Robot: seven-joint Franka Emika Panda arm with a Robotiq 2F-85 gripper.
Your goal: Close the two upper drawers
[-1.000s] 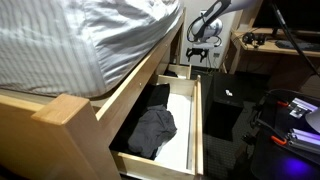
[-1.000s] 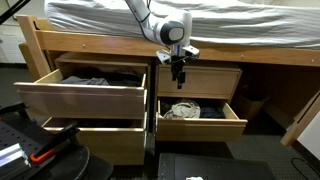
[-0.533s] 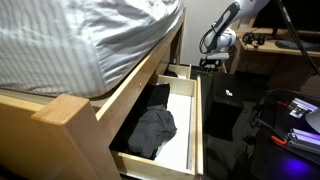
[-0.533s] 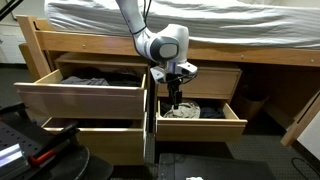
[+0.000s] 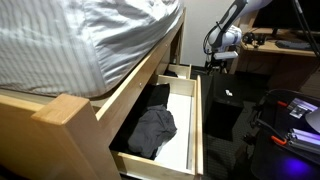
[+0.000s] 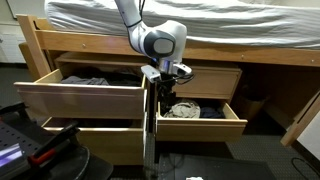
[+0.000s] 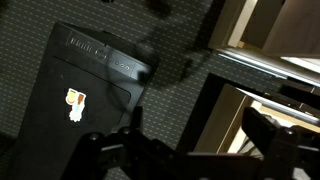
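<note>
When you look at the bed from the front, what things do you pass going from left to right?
Open upper drawer holding dark clothes → pincer → pale cloth in the open lower drawer → slanted wooden bed leg.

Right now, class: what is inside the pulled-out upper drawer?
Crumpled dark clothing lies in the upper drawer, covering part of its whitish floor. Anything under the clothing cannot be seen, and the drawer's inner end is hidden in shadow beneath the bed rail.
</note>
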